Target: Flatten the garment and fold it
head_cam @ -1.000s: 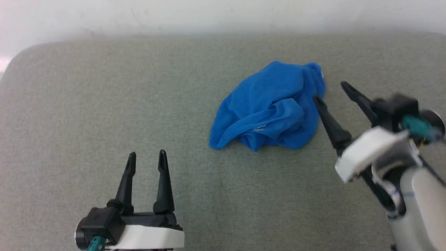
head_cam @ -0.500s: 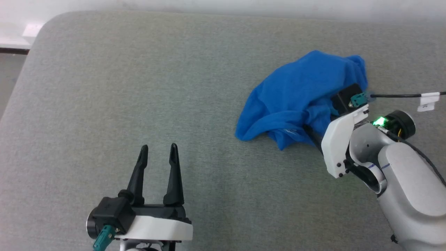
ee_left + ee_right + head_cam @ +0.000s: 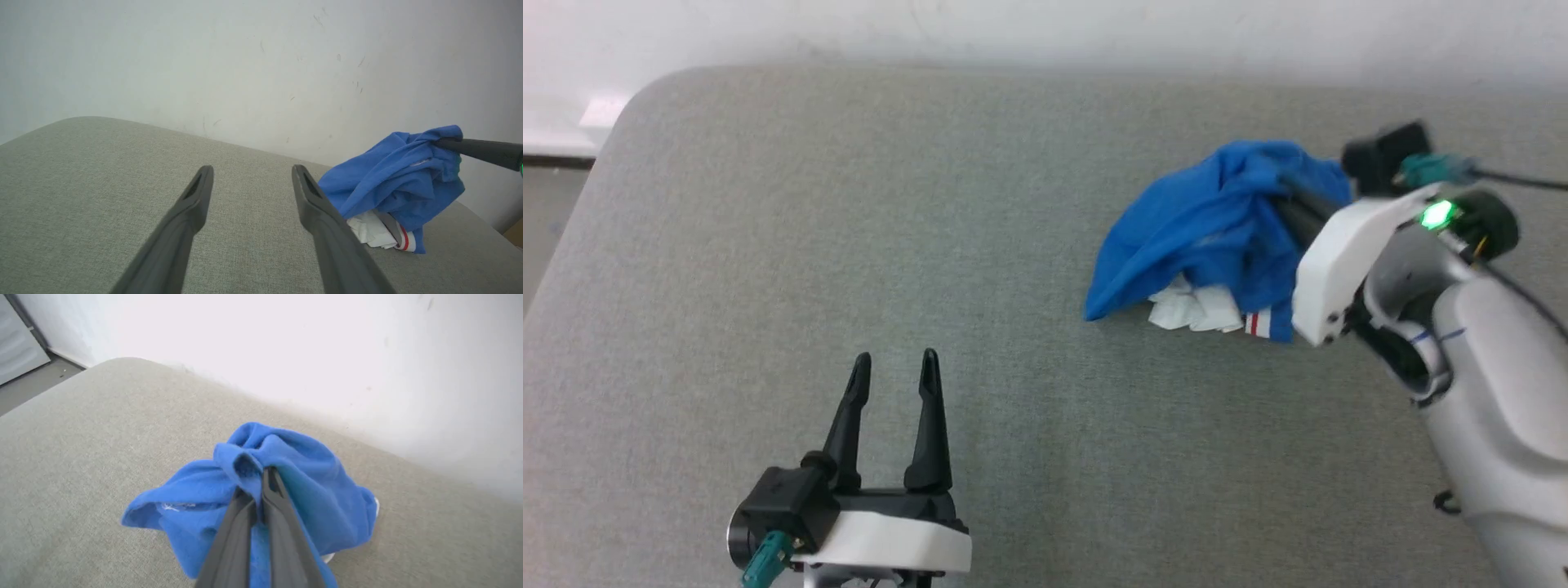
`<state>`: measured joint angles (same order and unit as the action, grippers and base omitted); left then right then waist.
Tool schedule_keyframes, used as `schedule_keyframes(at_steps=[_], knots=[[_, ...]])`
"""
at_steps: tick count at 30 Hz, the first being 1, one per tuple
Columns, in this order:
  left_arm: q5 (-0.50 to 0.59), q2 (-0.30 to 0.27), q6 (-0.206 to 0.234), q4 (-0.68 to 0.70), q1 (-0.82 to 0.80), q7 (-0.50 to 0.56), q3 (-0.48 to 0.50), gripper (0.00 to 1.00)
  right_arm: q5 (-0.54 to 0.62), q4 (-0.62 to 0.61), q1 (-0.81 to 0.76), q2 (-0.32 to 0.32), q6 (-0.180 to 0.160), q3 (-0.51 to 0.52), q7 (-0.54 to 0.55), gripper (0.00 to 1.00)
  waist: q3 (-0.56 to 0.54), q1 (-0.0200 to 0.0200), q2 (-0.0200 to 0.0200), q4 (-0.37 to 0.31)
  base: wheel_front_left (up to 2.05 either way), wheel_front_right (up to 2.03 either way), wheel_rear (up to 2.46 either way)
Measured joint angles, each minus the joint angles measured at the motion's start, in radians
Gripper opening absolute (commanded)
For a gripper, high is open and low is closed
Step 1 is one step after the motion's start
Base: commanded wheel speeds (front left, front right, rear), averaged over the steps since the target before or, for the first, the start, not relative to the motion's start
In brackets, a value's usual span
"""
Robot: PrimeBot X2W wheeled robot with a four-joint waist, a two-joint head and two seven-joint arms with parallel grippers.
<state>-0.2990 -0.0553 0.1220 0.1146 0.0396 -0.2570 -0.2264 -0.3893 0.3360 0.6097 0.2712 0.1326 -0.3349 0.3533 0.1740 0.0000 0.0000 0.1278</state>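
**Grey padded bench (image 3: 768,245): right gripper (image 3: 257,484) pinching the garment (image 3: 1201,220)**

Grey-green fabric covers the bench, which has a rounded far-left corner and runs along a plain white wall (image 3: 1045,33). You see the garment as a crumpled royal-blue heap right of the bench's middle, nearer the far edge by the wall than the near edge.

Your right gripper comes in from the right side. Its two dark fingers are pressed together on a bunched fold at the top of the heap. In the right wrist view blue cloth wraps around both tips. That pinched fold stands higher than the rest of the cloth, while the lower part lies on the bench. A crumpled white sleeve (image 3: 1192,309) pokes out under the blue at the near side, with a bit of red-and-white striped trim (image 3: 1258,324) just beside it. A green light (image 3: 1436,215) glows on the right wrist.

Your left gripper (image 3: 895,359) sits toward the near edge, left of the middle and well apart from the garment. Its fingers are spread with nothing between them, pointing toward the far edge. It does not touch the fabric surface.
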Motion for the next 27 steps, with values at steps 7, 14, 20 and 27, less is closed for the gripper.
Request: schedule_keyframes(at_steps=[7,14,20,27], knots=[[0.001,0.0,-0.016,-0.003,0.043,0.0,0.023,1.0,-0.051,-0.184,-0.011,0.027,0.0,0.128,-0.055,0.0,-0.058,-0.0001,0.0,-0.059,0.0,0.0,0.0],[0.001,0.001,-0.025,-0.004,0.063,0.0,0.021,1.0,-0.041,-0.427,-0.386,0.069,0.0,0.41,0.066,0.0,-0.092,-0.0002,0.0,-0.117,0.0,0.0,0.0],[0.002,0.003,-0.026,-0.004,0.062,0.0,0.016,1.0,0.052,-0.492,-0.767,0.005,0.0,0.555,0.139,0.0,-0.068,-0.0002,0.0,-0.134,0.0,0.0,0.0],[0.01,0.003,-0.04,-0.02,0.056,0.0,0.017,1.0,0.109,-0.452,-0.77,-0.062,0.0,0.512,0.07,1.0,-0.042,0.0,0.0,-0.151,0.0,0.0,0.0]])
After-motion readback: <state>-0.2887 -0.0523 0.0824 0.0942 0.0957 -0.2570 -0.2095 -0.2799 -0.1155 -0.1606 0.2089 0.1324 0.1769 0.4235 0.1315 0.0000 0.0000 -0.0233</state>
